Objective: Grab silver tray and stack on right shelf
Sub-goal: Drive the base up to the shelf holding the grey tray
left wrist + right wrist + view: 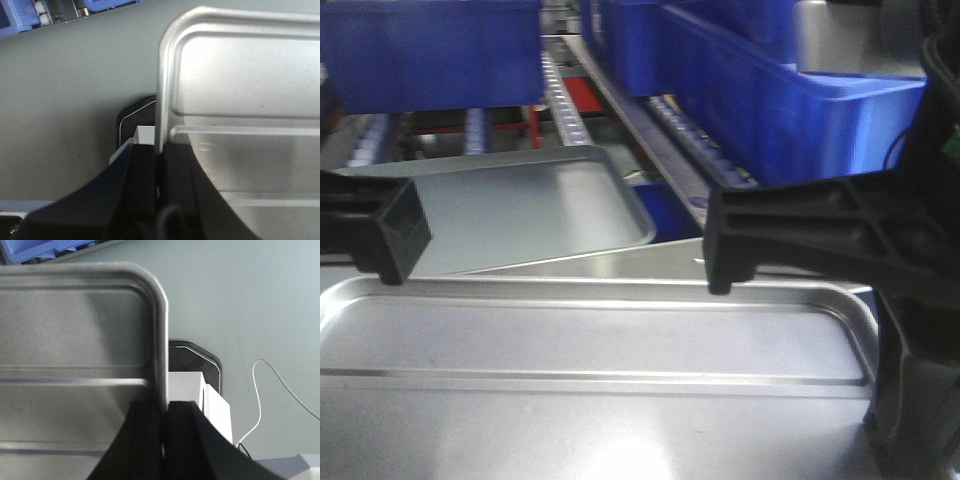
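Observation:
The silver tray [600, 340] fills the foreground of the front view, held level, with a long rib across its floor. My left gripper [392, 250] is shut on its left rim; the left wrist view shows the jaws pinching that rim [159, 150] of the silver tray [240, 85]. My right gripper [722, 270] is shut on the right rim, and the right wrist view shows the jaws clamped on that edge [165, 412] of the silver tray [75, 330]. Beyond the tray, the right shelf [685, 125] runs back as rails with small white rollers.
A duller grey tray [540, 205] lies just behind the held one, with a shiny steel strip [620, 262] at its front. Blue bins [780, 110] stand on the right rack, and another blue bin [430, 50] is at upper left. A white cable [265, 390] lies on the grey floor below.

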`<state>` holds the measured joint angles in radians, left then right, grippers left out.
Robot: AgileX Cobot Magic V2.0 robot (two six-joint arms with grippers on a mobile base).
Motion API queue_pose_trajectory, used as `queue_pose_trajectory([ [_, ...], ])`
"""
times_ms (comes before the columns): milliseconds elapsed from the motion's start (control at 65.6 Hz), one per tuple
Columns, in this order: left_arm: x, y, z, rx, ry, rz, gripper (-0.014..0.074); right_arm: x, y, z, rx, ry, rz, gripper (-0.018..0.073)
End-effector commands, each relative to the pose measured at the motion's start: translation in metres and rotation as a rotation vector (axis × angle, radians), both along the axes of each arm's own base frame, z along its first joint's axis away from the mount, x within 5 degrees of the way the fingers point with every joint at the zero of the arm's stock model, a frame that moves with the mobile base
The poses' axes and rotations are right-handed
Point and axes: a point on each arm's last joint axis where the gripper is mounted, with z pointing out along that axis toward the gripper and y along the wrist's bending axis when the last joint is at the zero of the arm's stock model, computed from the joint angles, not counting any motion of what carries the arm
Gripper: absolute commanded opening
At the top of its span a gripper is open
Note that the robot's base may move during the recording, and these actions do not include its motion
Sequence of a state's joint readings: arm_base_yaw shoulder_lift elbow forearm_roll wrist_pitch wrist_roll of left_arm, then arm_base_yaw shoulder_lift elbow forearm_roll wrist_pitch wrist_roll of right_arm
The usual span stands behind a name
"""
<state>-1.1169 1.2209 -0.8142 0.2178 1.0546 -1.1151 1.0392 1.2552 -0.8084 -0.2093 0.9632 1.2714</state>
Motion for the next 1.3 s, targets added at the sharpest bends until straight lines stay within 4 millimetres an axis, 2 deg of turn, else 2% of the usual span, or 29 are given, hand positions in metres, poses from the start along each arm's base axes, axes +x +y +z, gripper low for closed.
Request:
queue_pose_trajectory([
  [0, -0.0002, -0.0020, 0.0130, -0.053, -0.031, -0.008, -0.0092, 0.0031, 0.0028, 0.0130, 0.053, -0.058, 0.016, 0.0059],
  [1280, -0.0002, -0.0020, 0.0130, -0.053, -0.031, -0.008, -0.0092, 0.0031, 0.0028, 0.0130, 0.053, -0.058, 0.016, 0.0059],
])
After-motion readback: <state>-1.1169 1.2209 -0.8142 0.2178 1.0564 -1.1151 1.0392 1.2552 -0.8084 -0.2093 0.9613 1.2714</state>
